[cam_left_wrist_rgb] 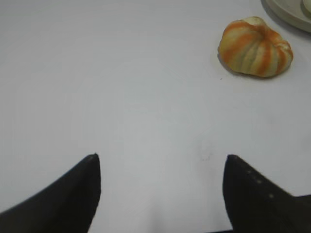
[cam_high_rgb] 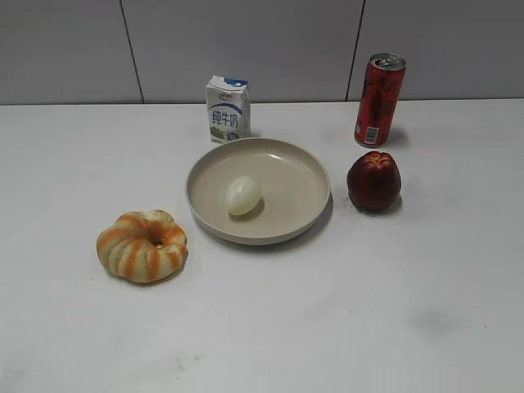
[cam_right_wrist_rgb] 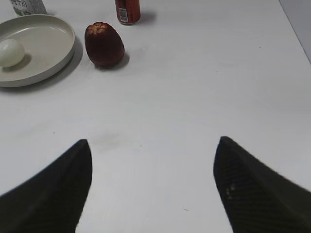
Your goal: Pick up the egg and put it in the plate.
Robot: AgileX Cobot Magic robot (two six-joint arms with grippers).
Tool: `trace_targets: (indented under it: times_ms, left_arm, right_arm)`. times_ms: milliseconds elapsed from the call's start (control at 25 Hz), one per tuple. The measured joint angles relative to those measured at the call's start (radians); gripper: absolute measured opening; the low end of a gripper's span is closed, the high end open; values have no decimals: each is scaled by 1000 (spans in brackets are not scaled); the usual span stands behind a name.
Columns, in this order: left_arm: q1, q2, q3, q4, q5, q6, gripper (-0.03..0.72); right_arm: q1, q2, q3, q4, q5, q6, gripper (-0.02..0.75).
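Observation:
The pale egg (cam_high_rgb: 243,196) lies inside the beige plate (cam_high_rgb: 299,168), left of its middle. The right wrist view shows the egg (cam_right_wrist_rgb: 10,52) in the plate (cam_right_wrist_rgb: 46,41) at its upper left. The left wrist view shows only the plate's rim (cam_left_wrist_rgb: 286,12) at the top right corner. My left gripper (cam_left_wrist_rgb: 161,158) is open and empty over bare table. My right gripper (cam_right_wrist_rgb: 153,143) is open and empty over bare table, well away from the plate. Neither gripper shows in the exterior view.
An orange-striped ring bread (cam_high_rgb: 142,246) lies left front of the plate, also in the left wrist view (cam_left_wrist_rgb: 255,46). A dark red fruit (cam_high_rgb: 374,181) sits right of the plate, a red can (cam_high_rgb: 379,100) behind it. A milk carton (cam_high_rgb: 228,108) stands behind the plate.

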Motion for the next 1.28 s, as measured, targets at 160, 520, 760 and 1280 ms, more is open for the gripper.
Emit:
trace_targets:
  times_ms: [160,520,760,1280]
  left_arm:
    - [0,0,0,0,0,0,594]
    - [6,-5,0,1,-1,0,554]
    - [84,-95,4,1,-3,0,540]
    - [257,-243,7,2,-2,0,494]
  right_arm:
    - [0,0,0,0,0,0,588]
    - [0,0,0,0,0,0,588]
    - [0,0,0,0,0,0,588]
    - [0,0,0,0,0,0,588]
